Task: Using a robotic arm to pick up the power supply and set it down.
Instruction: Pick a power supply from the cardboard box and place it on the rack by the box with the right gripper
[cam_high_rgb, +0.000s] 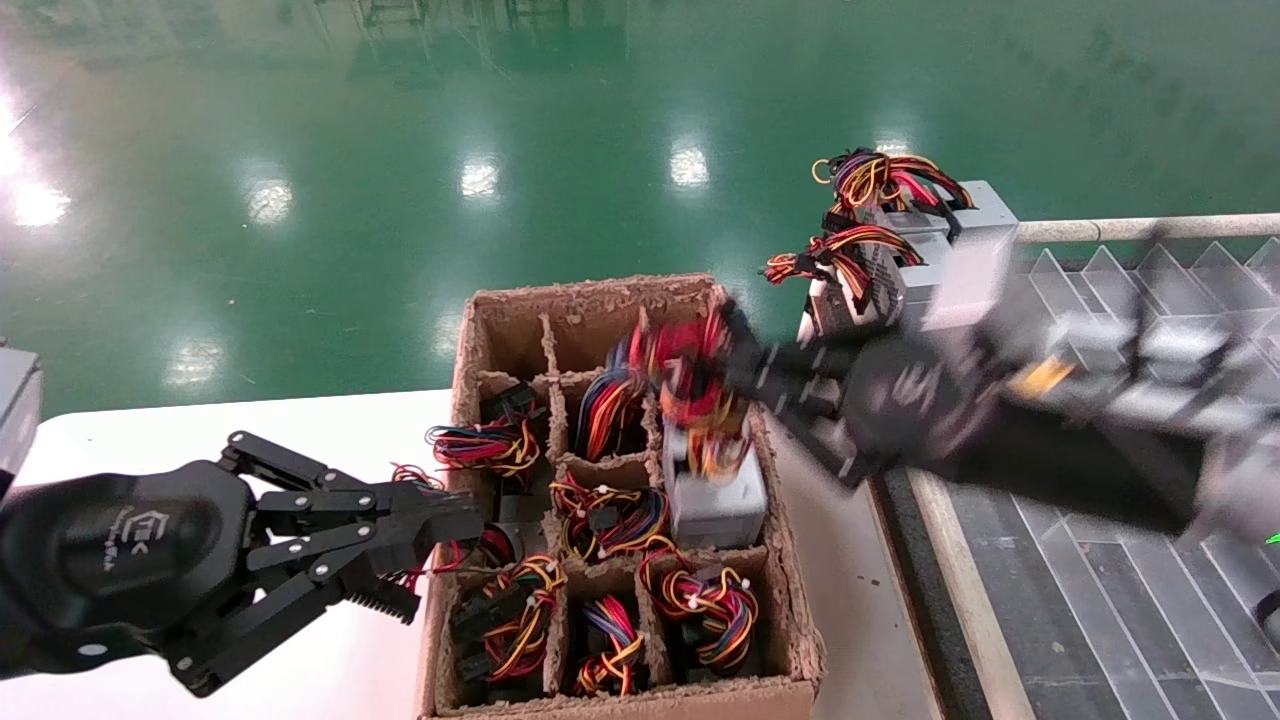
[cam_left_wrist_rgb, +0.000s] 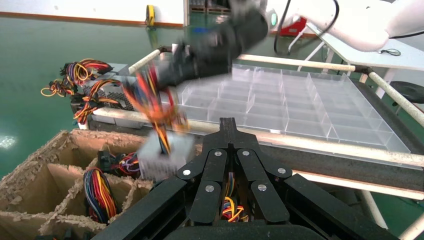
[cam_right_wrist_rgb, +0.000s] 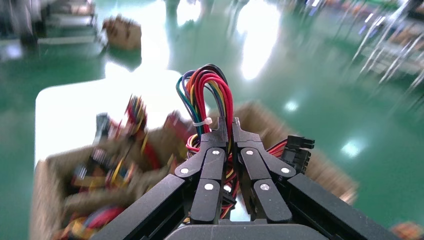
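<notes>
My right gripper (cam_high_rgb: 738, 368) reaches in over the cardboard box (cam_high_rgb: 500, 320), shut on the tied wire bundle (cam_right_wrist_rgb: 210, 95) of the power supply (cam_high_rgb: 715, 500). In the right wrist view the right gripper (cam_right_wrist_rgb: 227, 125) pinches red, purple and yellow wires just below a white tie. The grey metal body hangs from the wires, tilted, at the box's right middle cells. The left wrist view shows the power supply (cam_left_wrist_rgb: 165, 155) blurred beneath the right arm (cam_left_wrist_rgb: 220, 45). My left gripper (cam_high_rgb: 455, 525) is shut and holds nothing, beside the top of the box's left wall; its tips (cam_left_wrist_rgb: 227, 125) point toward the clear tray.
The divided box holds several other wired supplies (cam_high_rgb: 700, 600). Two more grey supplies (cam_high_rgb: 900, 250) stand at the far left corner of the clear compartment tray (cam_left_wrist_rgb: 300, 100) on the right. A white table (cam_high_rgb: 200, 430) carries the box; green floor lies beyond.
</notes>
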